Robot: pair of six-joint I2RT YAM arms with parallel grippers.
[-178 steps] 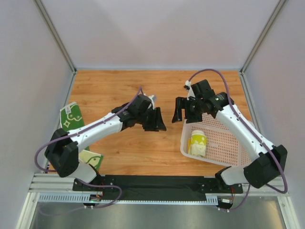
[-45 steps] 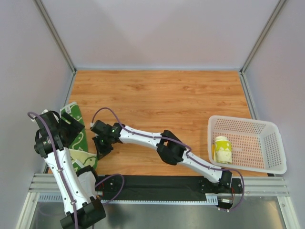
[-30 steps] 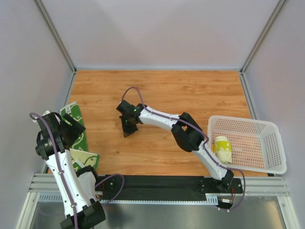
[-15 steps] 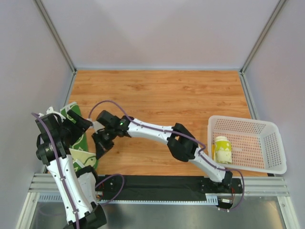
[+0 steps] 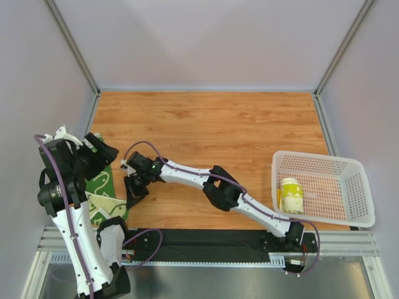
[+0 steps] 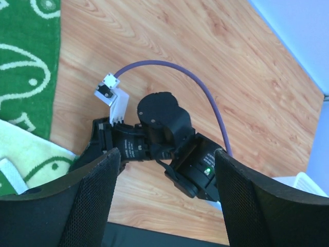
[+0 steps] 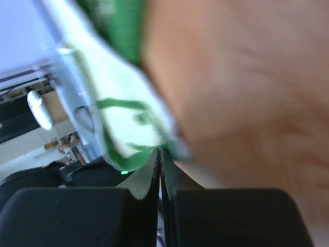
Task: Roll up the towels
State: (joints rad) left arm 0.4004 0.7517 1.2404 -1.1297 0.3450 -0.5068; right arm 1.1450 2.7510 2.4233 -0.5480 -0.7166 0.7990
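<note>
Top external view, starting at your far left: the left arm stands raised at the table's (image 5: 218,121) left edge, and the left gripper (image 5: 103,156) hangs over the dark green towel (image 5: 101,182). That towel lies flat against the left edge, partly hidden under the arm. From the left wrist camera you can see the gripper's mesh-padded fingers (image 6: 87,200) spread wide apart with nothing between them but the scene below, so it is released and empty.

Just nearer the arm bases, the same towel's pale face (image 5: 110,205) with green prints lies folded over; the left wrist view shows the two faces meeting at its left side, green (image 6: 25,62) above, pale (image 6: 31,157) below.

Next, at the pale face's right edge, you find the right gripper (image 5: 132,192). The right arm (image 5: 199,177) reaches all the way across the near part of the table to get there, low over the wood, its purple cable (image 6: 175,69) arching above the wrist. On the right wrist camera, which is blurred, the gripper (image 7: 159,164) is clenched, fingertips pressed together just at the pale face's (image 7: 128,121) corner. You cannot tell whether any cloth is pinched between them.

Well apart, at the far right, the white perforated basket (image 5: 324,157) sits on the table, and a rolled yellow towel (image 5: 290,195) rests inside against its left wall.
</note>
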